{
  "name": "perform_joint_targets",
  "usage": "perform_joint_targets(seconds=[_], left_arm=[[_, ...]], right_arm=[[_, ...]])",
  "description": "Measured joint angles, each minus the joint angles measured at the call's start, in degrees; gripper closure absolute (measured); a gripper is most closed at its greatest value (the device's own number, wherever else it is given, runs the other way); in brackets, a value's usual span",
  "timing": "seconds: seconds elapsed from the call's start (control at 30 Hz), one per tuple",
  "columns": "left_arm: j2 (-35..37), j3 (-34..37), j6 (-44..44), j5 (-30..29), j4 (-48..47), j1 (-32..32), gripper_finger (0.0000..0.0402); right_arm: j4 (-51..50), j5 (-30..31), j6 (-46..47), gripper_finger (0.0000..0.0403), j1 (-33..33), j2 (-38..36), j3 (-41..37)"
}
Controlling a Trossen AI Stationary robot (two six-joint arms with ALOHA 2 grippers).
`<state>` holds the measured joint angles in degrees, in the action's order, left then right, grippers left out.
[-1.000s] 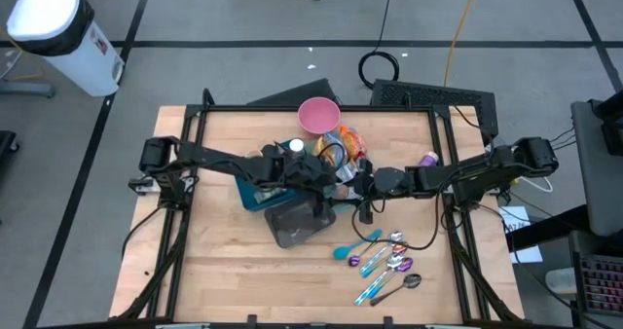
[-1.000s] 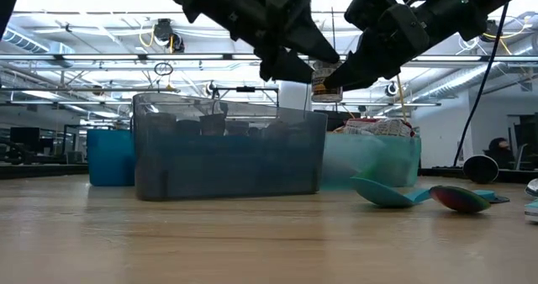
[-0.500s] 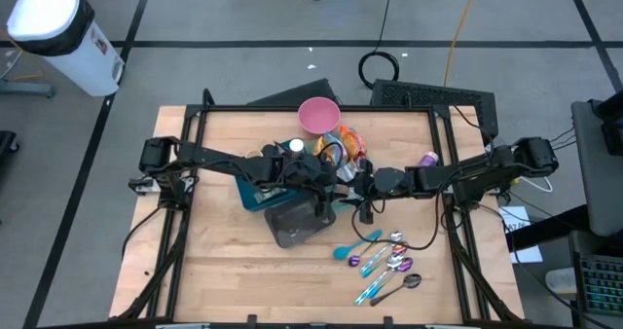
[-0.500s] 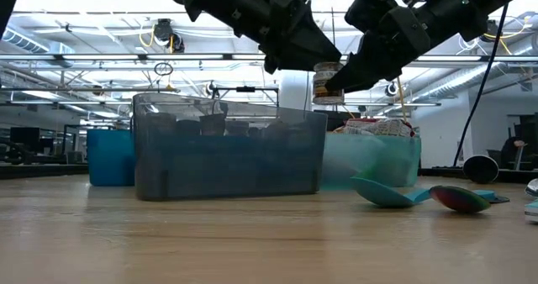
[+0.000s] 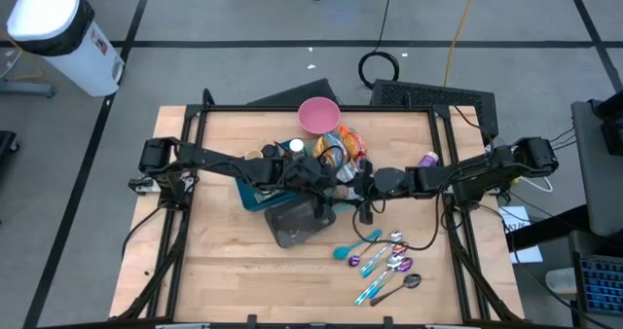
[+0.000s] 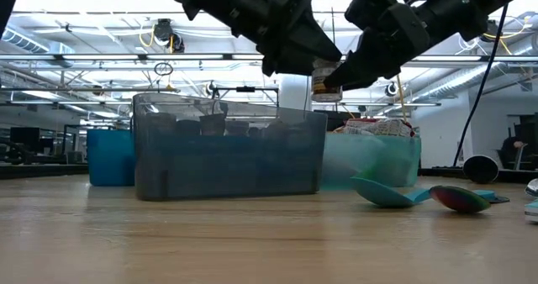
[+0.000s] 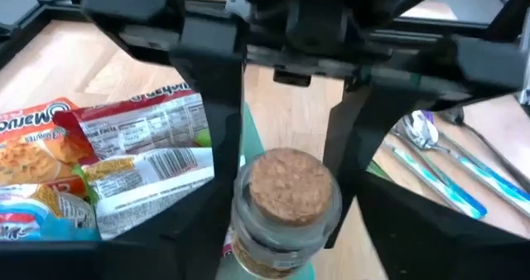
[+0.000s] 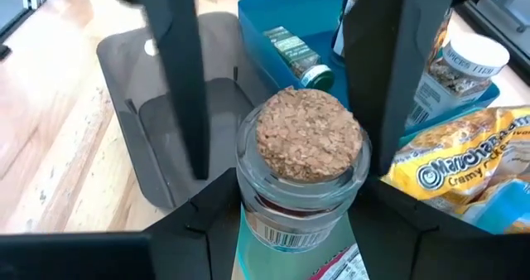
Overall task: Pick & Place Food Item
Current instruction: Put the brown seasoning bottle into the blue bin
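A small glass jar [image 8: 305,160] with a cork stopper [image 8: 308,135] hangs in the air over the middle of the table, above the near rim of the bins. My right gripper [image 8: 302,230] reaches in from the table's right and is shut on it. My left gripper [image 6: 307,57] comes from the table's left. It is open, one finger [image 8: 174,81] on each side of the jar's top, and that finger stands clear of the glass. In the high view the two grippers meet at the jar [image 5: 343,177]. My right gripper pinches the jar's glass body [image 8: 248,205] below the cork between its two fingers [image 8: 211,222]. It comes from the table's right, slanting a little downward. The jar stands upright, cork up, lifted clear of the table and bins.
Under the grippers stands a grey bin [image 5: 297,222], with a blue bin [image 5: 255,195] holding spice jars beside it. Snack packets [image 5: 350,144] and a pink bowl [image 5: 318,115] lie farther back. Several spoons [image 5: 384,261] lie near the front right.
My left gripper's fingers, spread wide a second ago, have drawn closer together about the jar's top. The jar and my right gripper have kept still.
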<state>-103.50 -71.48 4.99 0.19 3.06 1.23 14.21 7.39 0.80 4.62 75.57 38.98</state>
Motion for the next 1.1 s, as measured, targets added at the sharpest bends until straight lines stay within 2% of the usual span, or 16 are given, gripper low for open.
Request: perform_joint_targets(seconds=[0.13,0.27,0.4,0.57,0.83,0.9,1.1], left_arm=[[0.0,0.0,-0.02,-0.44,-0.04,-0.02,0.0092],[0.0,0.02,-0.93,-1.5,0.83,-0.09,0.0082],[-0.03,0.02,-2.06,-1.01,1.78,-0.09,0.0123],[-0.31,0.02,-1.6,-0.66,0.88,-0.24,0.022],[0.99,0.0,-3.02,-0.28,-0.75,-0.21,0.0225],[2.61,0.02,-3.88,-0.67,-2.15,-0.12,0.0225],[11.44,0.12,-6.56,-6.45,-10.82,0.61,0.0225]], right_arm=[[0.81,0.24,-0.13,0.0229,0.33,0.0,0.0],[0.77,0.06,-0.14,0.0229,0.35,0.0,0.0],[1.07,-0.01,-0.13,0.0229,0.37,-0.05,0.02],[0.79,0.03,-0.26,0.0229,0.35,0.02,0.02],[1.37,0.27,-0.79,0.0229,0.35,-0.01,0.03],[1.96,0.27,-0.66,0.0212,0.35,-0.04,0.17],[-1.99,-0.2,0.5,0.0089,0.37,-0.94,-0.04]])
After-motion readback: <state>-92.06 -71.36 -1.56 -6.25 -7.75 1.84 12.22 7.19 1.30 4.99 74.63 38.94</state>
